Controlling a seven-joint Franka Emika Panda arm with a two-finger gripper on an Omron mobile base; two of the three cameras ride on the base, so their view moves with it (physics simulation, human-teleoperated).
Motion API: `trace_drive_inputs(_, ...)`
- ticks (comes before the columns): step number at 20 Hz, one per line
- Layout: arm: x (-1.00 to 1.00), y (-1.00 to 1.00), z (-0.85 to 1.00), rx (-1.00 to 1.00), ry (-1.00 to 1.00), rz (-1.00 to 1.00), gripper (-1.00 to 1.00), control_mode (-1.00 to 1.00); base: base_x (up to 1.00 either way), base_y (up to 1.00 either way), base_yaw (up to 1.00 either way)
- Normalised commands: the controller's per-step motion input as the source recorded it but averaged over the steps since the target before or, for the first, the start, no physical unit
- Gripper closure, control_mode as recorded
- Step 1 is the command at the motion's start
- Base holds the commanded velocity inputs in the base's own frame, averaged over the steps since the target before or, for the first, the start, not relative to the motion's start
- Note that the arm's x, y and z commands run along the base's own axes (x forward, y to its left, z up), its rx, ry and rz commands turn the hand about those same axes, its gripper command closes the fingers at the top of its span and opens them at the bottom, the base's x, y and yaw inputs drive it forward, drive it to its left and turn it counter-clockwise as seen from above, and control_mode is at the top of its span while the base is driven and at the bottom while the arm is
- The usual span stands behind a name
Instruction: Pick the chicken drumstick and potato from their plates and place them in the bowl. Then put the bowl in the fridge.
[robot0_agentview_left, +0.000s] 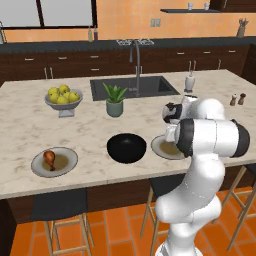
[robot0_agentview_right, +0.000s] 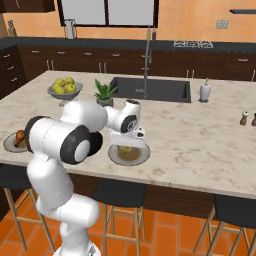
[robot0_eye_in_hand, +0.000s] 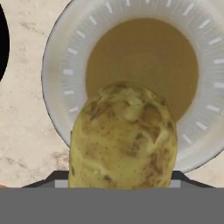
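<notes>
1. The gripper (robot0_agentview_right: 134, 141) was closed on the potato (robot0_eye_in_hand: 124, 136), just above its plate (robot0_eye_in_hand: 61, 65), ready to carry.
2. The bowl (robot0_agentview_left: 126, 147) sat between both plates; the chicken drumstick (robot0_agentview_left: 49, 158) waited on the far one.

In the hand view the tool's fingertips show on either side of the potato, gripping it between them, and the plate (robot0_eye_in_hand: 57, 78) runs off the top and right edges. The black bowl (robot0_eye_in_hand: 2, 43) is a sliver at the left edge. From the left base view the arm hides much of that plate (robot0_agentview_left: 161, 146) (only its left part shows).
</notes>
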Motion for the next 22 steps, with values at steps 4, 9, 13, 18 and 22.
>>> trace_drive_inputs(4,-0.34,0.59,0.99,0.07,0.05,0.04,1.00,-1.00,0.00,0.00,0.00)
trace_drive_inputs(9,-0.06,0.87,0.71,0.05,0.11,0.09,1.00,-1.00,0.00,0.00,0.00)
trace_drive_inputs(13,0.30,1.00,0.00,0.01,0.23,0.06,1.00,-1.00,0.00,0.00,0.00)
trace_drive_inputs(18,0.56,1.00,-0.05,-0.12,0.14,0.00,1.00,-1.00,0.00,0.00,0.00)
trace_drive_inputs(22,0.43,0.68,-0.58,-0.08,0.02,0.00,1.00,-1.00,0.00,0.00,0.00)
